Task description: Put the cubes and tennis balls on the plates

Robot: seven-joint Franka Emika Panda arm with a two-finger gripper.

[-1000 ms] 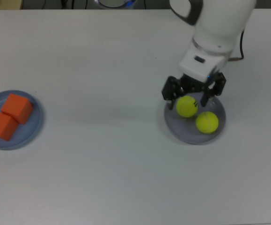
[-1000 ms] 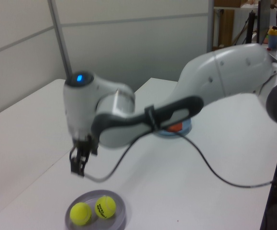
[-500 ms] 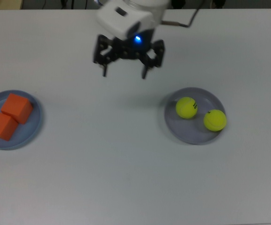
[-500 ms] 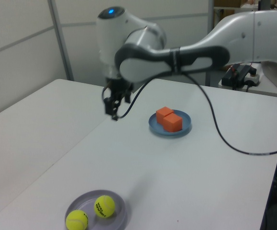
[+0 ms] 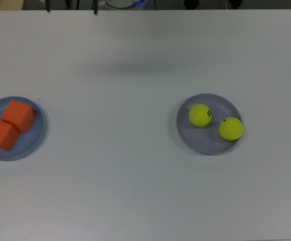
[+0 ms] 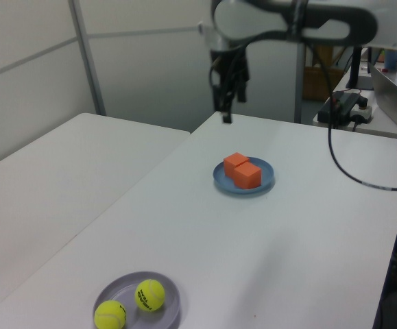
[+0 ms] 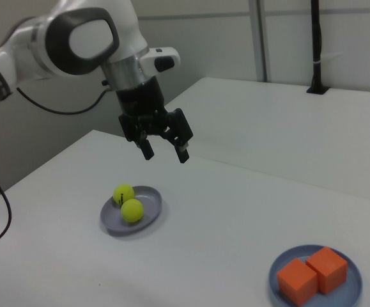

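Looking across the white worktop [image 5: 135,175], we see both orange cubes [image 5: 9,125] resting side by side on the light blue plate [image 5: 37,131], and both tennis balls [image 5: 200,115] on the lavender plate [image 5: 198,138]. Our end effector [image 7: 163,151] hangs above the worktop, fingers spread, holding nothing.

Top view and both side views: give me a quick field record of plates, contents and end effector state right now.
light blue round plate: holds two plain orange cubes, side by side
lavender round plate: holds two fuzzy yellow-green tennis balls
white table: no cube or ball lies off a plate
end effector: open, holding nothing, raised above the table, clear of both plates
task status: looks complete
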